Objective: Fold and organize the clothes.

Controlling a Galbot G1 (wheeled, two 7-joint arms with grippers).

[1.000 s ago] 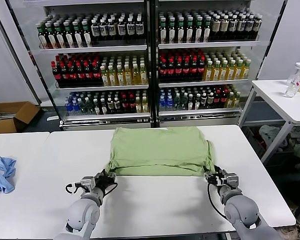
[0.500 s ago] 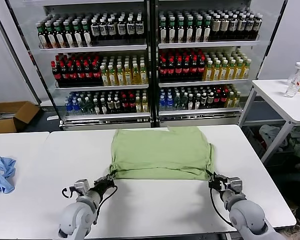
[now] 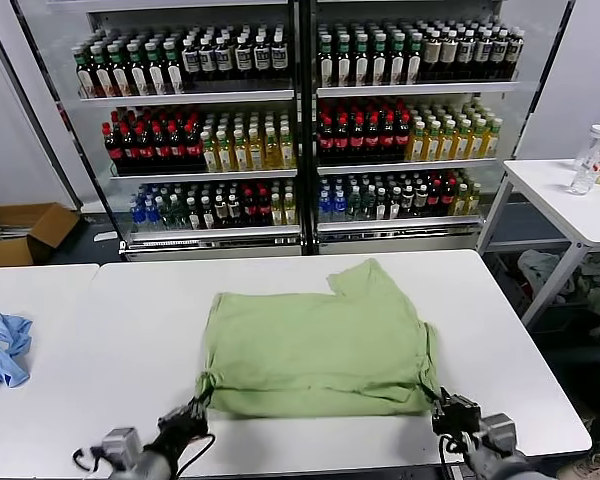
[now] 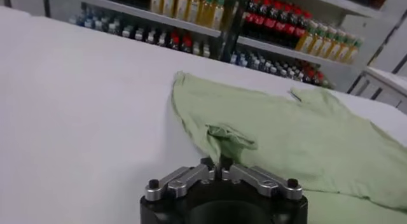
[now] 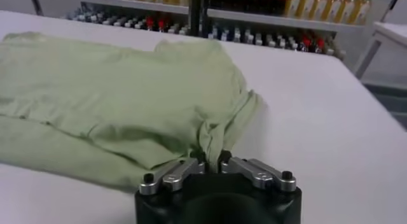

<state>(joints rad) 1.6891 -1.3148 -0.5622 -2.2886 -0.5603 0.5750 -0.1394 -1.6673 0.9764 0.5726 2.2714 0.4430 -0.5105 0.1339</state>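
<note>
The light green short-sleeved cotton shirt (image 3: 320, 350) lies mostly flat on the long white table (image 3: 130, 320), drawn toward the robot's near edge, with one sleeve or flap (image 3: 365, 285) sticking out on the far side toward the drinks fridge. Its near hem is doubled over, so at least one fold seems to be in. Two puckers show at the near corners where the fabric is pinched.

The left gripper (image 3: 187, 420) sits at the table's near edge, its jaws clenched on the near left corner of the shirt; the left wrist view shows the cloth bunching into its closed tips (image 4: 222, 163). The right gripper (image 3: 442, 408) mirrors it at the near right corner, its jaws also clamped on a pinch of green cloth (image 5: 212, 152).

Judging by this, the task is partway done: the garment is spread and dragged into reach, but it is wide, uneven on the far side, and far from a compact fold. Further folds and a final tidy placement appear to remain.

A crumpled light blue garment (image 3: 2, 348) lies well apart on the neighbouring table to the left. The glass-fronted fridge of bottled drinks (image 3: 300, 120) stands behind.
</note>
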